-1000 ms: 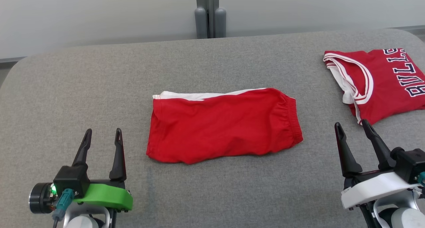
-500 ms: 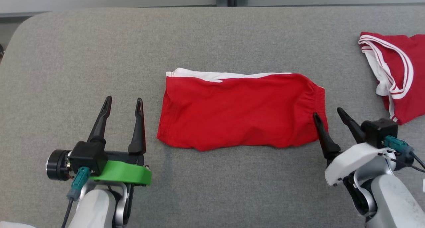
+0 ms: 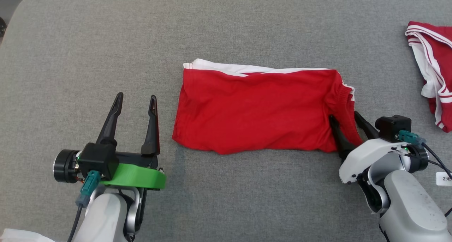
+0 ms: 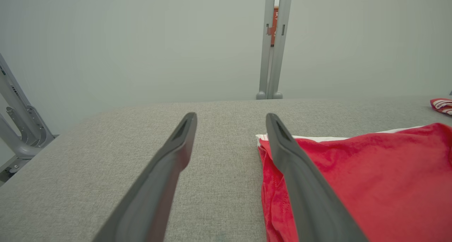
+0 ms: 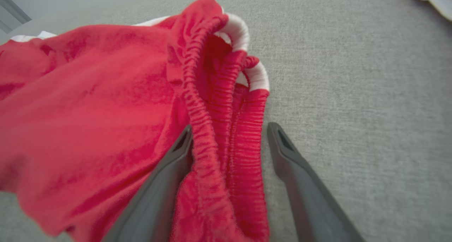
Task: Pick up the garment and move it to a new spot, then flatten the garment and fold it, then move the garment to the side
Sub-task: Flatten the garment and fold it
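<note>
The garment [image 3: 257,111] is a pair of red shorts with white trim, lying folded flat across the middle of the grey table [image 3: 106,41]. My right gripper [image 3: 344,115] stands open at its right end. The bunched elastic waistband [image 5: 226,104] sits between the two fingers, with one finger on the red cloth and the other on the table side. Close beside the garment's left edge [image 4: 370,175], my left gripper [image 3: 137,96] is open, and nothing is between its fingers [image 4: 183,136].
A red jersey [image 3: 432,69] with white stripes lies at the table's far right edge. A grey post [image 4: 272,44] stands behind the table against a pale wall. A small white label [image 3: 444,178] sits near my right arm.
The head camera has tilted down, shifting the whole picture. My right gripper has moved forward and left onto the garment's waistband end, which has bunched up. The left gripper stays open, slightly nearer the garment.
</note>
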Robot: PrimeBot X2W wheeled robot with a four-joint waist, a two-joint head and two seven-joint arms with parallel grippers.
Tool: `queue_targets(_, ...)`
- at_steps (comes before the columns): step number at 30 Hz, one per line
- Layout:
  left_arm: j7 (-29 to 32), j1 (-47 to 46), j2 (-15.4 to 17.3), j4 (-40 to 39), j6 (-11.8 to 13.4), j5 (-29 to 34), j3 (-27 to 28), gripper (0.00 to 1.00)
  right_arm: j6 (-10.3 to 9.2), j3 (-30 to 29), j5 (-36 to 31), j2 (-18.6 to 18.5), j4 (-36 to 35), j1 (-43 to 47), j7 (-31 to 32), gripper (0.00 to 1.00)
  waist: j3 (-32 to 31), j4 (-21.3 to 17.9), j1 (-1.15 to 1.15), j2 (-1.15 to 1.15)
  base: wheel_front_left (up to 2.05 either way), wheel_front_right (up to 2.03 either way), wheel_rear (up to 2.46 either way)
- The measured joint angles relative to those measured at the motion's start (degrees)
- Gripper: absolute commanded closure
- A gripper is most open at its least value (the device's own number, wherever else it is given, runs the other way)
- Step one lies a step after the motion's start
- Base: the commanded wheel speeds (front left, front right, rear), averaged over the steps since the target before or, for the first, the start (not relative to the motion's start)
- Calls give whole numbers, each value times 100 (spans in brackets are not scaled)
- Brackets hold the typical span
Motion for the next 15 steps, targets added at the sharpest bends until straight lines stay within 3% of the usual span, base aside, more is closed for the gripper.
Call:
queue_targets(1, -13, -1, -2, 2, 0, 2, 8, 0, 0, 49, 113, 1, 41, -34, -7, 58, 0, -10, 0, 0, 0, 0, 0)
queue_targets(2, -14, -2, -2, 4, 0, 15, 16, 0, 0, 102, 187, -8, 82, -60, -36, 100, -3, -22, 0, 0, 0, 0, 0)
queue_targets(8, -15, 29, -12, 9, 4, 23, 101, 0, 2, 360, 686, -164, 236, -96, -243, 100, -116, -93, 0, 0, 0, 0, 0)
queue_targets(15, -16, 114, -27, -1, 4, 38, 154, 0, 1, 505, 1269, -805, 99, 166, -442, 100, -286, -171, 0, 0, 0, 0, 0)
